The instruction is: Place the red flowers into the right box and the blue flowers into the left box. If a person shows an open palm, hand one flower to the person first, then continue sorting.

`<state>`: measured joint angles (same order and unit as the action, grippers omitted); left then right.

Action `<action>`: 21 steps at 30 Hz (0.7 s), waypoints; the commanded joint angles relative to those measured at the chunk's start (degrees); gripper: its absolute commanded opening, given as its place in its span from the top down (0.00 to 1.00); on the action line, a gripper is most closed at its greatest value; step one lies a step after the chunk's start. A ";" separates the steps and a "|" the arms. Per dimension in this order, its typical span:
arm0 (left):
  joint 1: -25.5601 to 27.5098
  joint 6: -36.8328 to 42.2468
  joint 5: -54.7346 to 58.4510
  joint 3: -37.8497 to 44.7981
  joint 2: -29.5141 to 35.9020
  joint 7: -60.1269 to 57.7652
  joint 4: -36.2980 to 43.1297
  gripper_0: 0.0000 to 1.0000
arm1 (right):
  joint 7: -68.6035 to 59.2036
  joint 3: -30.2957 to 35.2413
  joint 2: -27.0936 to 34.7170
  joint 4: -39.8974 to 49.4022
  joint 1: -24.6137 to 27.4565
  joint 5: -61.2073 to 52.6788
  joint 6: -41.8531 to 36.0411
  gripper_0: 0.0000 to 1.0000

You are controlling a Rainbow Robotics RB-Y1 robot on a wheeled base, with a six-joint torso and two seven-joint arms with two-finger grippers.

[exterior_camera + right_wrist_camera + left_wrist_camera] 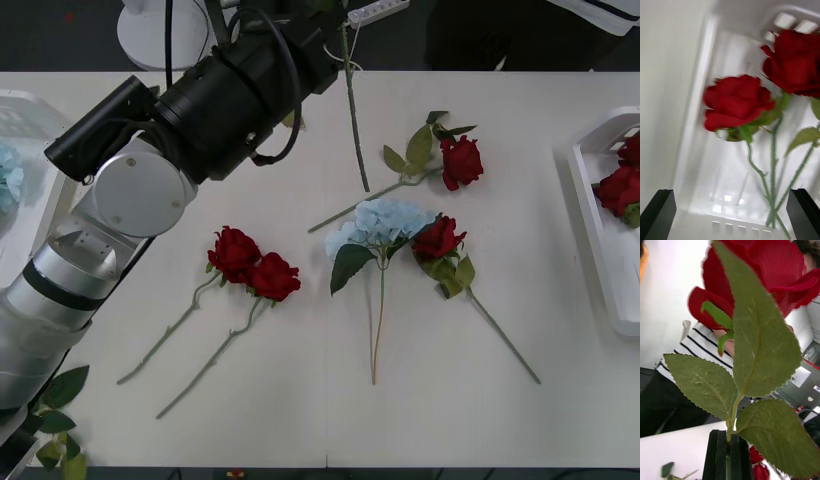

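The left arm (150, 150) reaches from the lower left of the front frame diagonally up toward the top centre, where a long stem hangs down from its far end. In the left wrist view the left end effector (726, 453) has its black fingers closed tight on the stem of a red rose (763, 273), held upright with its big leaves spreading over the fingers; behind the bloom is a person (703, 345) in a striped shirt.

The right end effector (730, 217) hovers with its fingers wide apart, holding nothing, over the right box (692, 123), where three red roses (737, 103) lie with stems crossing.

On the bench (520, 420), two roses (255, 265) lie side by side left of centre, blooms touching. A blue flower (385, 225) lies at centre, with a rose (437, 238) touching its right side and another rose (460, 160) above it. The right box (590, 220) at the right edge holds red blooms. The left box (40, 210) at the left edge holds a blue flower (8, 175), and the arm hides much of it.
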<state>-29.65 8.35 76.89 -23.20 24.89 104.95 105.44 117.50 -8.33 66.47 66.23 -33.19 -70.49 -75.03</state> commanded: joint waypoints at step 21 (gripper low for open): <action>1.88 -10.72 1.33 -4.83 -8.37 -3.53 2.67 1.00 | 7.39 1.04 3.67 18.06 4.36 -45.52 -4.77 0.13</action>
<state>-28.65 -1.27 77.74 -27.44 17.83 104.82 105.52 122.92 -8.35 68.23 83.34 -28.99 -114.96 -79.51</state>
